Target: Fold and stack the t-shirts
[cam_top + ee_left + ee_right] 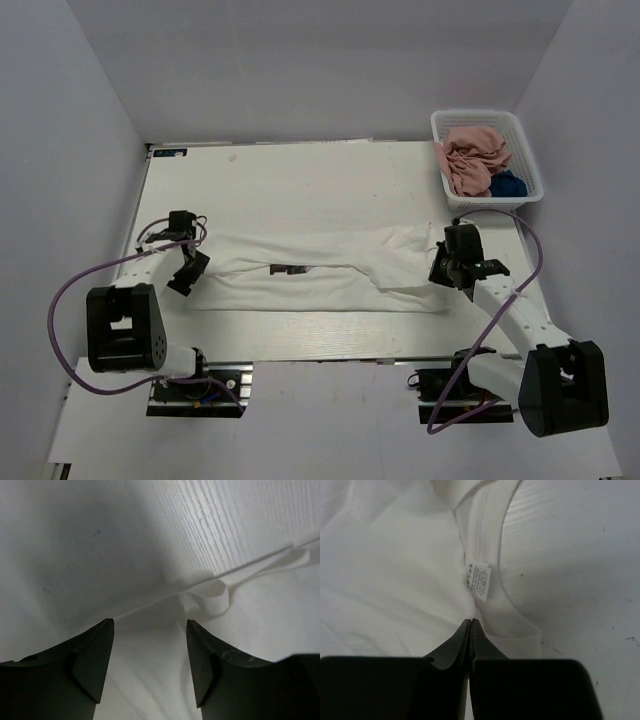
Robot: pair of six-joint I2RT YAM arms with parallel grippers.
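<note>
Basket (487, 114) at far right holds pink shirt (470, 160) and navy shirt (508, 185); white shirt (320, 270) lies spread on the table (300, 180) between left gripper (188, 272) and right gripper (445, 265). Left gripper (150, 622) gapes wide over the white shirt (270, 615) edge. Right gripper (471, 621) is pressed tight at the hem, below the label (478, 580).

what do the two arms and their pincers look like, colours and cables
Both have white links between blocky black joint housings. A purple cable loops out from the left arm, and another runs along the right arm. The left pincer and right pincer each have two black wedge-shaped fingers. No markings show.
</note>
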